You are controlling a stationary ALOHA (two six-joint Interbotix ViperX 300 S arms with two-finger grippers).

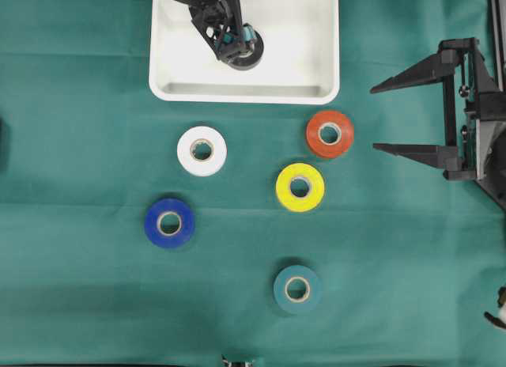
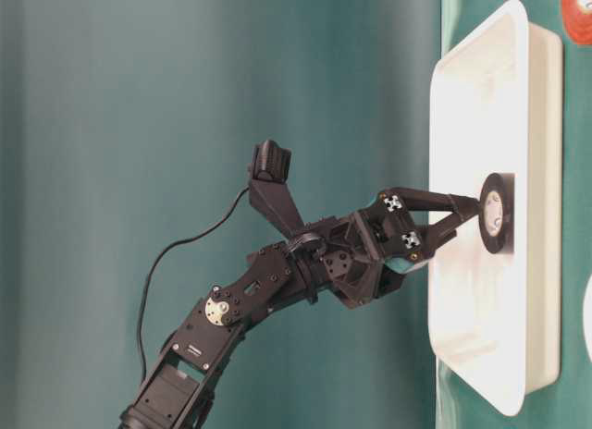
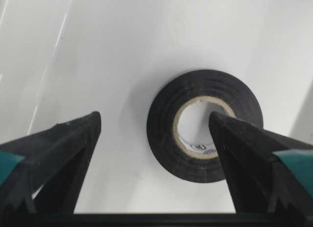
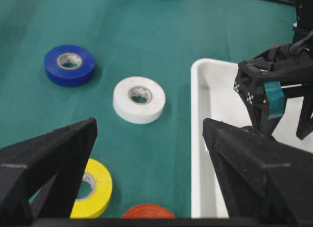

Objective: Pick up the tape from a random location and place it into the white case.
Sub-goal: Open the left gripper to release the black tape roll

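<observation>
Black tape roll [image 3: 204, 125] lies flat on the floor of the white case [image 1: 316, 86], at the top centre of the overhead view. Left tool [image 1: 233, 47] hangs over it with jaws spread, one inside the core, gripping nothing, so the drop looks complete. Right tool [image 1: 413, 115], at the right edge, also stands spread and empty. Five coloured rolls sit on the green table [image 1: 79, 288] below.

My left arm [image 2: 277, 281] is matte black, built of bolted angular brackets with silver screws, and a black cable [image 2: 162, 281] loops off it. My left gripper [image 2: 458, 216] carries long tapered black fingers, teal pads and small white checker markers.
</observation>
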